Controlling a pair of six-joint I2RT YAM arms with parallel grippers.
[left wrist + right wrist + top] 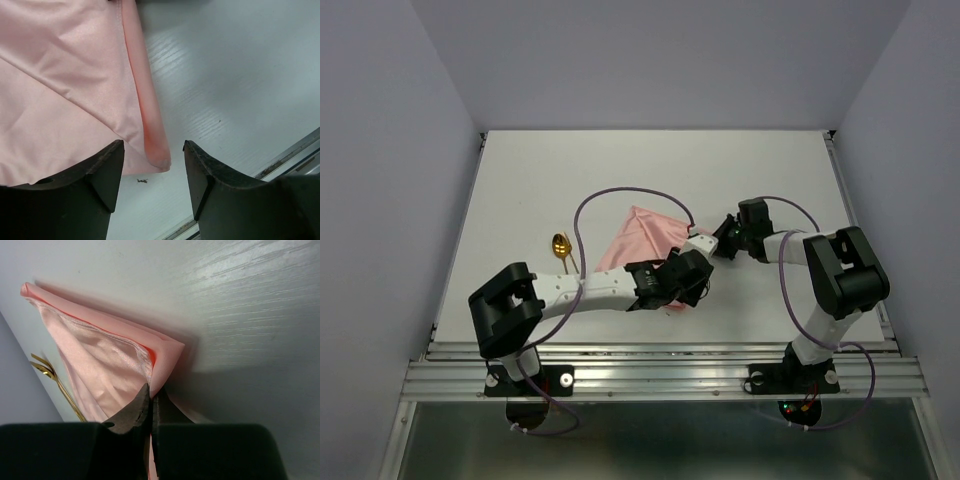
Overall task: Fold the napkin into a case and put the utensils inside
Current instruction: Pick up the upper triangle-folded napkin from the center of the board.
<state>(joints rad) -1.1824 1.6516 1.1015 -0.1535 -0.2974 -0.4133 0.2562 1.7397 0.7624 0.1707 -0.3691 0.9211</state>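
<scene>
Two arms meet over the salmon-pink napkin, which lies folded into a rough four-sided shape near the middle of the white desk. The left arm reaches across from the near left, and its jaws stand apart over the napkin's near corner. In the left wrist view that rounded corner lies flat on the desk between the two dark fingers, touching neither as far as can be seen, with a doubled edge running away from it and a small dark speck on the desk just beside it. The right arm comes in from the right, and its jaws are clamped together on the napkin's right-hand fold. In the right wrist view the cloth is pinched there and rises in a soft tent above the desk. The gold utensils lie on the desk just left of the napkin, untouched, and thin gold tines show beyond the cloth's far edge.
</scene>
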